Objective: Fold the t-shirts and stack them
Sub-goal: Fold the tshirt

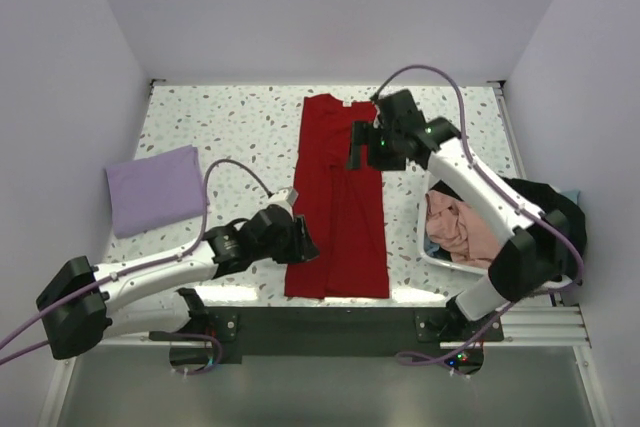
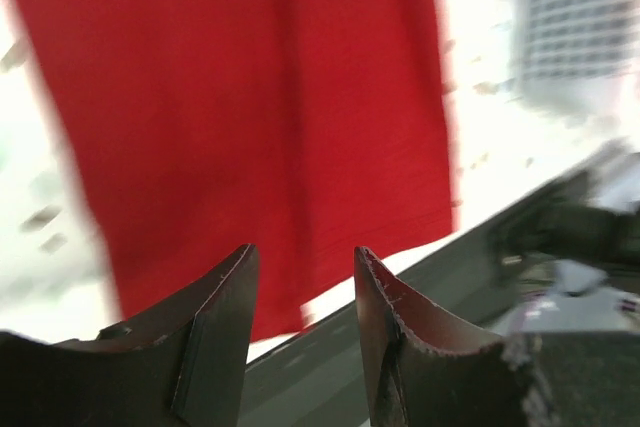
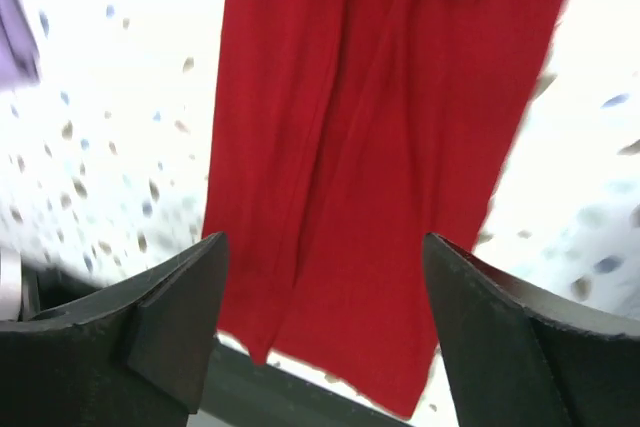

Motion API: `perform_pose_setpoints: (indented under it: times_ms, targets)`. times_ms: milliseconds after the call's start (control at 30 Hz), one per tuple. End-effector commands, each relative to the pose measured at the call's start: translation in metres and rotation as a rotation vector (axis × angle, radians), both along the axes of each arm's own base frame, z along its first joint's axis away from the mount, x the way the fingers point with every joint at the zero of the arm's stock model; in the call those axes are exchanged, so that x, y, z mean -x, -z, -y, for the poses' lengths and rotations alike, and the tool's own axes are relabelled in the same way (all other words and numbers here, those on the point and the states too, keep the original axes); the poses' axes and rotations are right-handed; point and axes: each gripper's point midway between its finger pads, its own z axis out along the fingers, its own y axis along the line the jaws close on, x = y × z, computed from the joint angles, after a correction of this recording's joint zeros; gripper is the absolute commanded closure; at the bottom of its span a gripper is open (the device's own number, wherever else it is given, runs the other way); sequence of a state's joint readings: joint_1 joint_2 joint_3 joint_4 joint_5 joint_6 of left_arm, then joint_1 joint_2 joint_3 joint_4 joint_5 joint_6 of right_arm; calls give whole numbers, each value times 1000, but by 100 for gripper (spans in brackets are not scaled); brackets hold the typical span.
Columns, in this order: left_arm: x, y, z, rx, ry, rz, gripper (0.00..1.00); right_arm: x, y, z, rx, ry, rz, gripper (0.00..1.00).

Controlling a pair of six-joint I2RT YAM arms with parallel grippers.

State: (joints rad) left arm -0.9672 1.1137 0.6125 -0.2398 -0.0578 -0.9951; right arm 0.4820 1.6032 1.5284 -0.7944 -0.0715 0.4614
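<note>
At table centre, a narrow-folded red t-shirt [image 1: 338, 202] lies flat, likely soft and light; best pinched at its 6 o'clock hem corners. Left gripper [image 1: 305, 247] half-parted, right gripper [image 1: 355, 147] wide, both empty.

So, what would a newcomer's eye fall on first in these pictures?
The red shirt lies as a long narrow strip down the middle of the table. The left claw, open, is at its near left edge, and the right claw, open, hovers over its far right part. A folded lavender shirt lies at the left.
</note>
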Motion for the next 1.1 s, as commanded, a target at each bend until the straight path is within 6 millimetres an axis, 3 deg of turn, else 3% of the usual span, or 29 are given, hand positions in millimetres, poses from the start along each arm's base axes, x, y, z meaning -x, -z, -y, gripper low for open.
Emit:
perform_pose_setpoints:
  times_ms: [0,33,67,133,200,367,500,667,867,1067]
  targets:
    - [16,33,-37,-104,-66,-64,52,65,49,-12,29,-32,-116,20]
    - [18,35,-42,-106,-76,-66,52,79,45,-12,12,-20,-109,21]
    - [21,37,-48,-97,-89,-60,53,97,63,-7,41,-16,-149,22]
    - [23,42,-59,-112,-123,-60,53,124,63,-12,27,-28,-151,25]
    - [24,48,-69,-127,-153,-59,53,150,80,-9,61,-43,-180,27]
    - [28,55,-73,-169,-130,-77,53,193,104,17,131,8,-224,34]
    - [31,63,-70,-178,-110,-100,53,225,122,24,149,18,-269,40]
    - [32,70,-69,-168,-111,-107,55,246,145,34,190,49,-307,45]
    - [35,73,-69,-172,-98,-117,55,249,159,48,224,93,-303,50]
    - [37,76,-69,-168,-92,-126,56,251,176,50,210,114,-303,54]
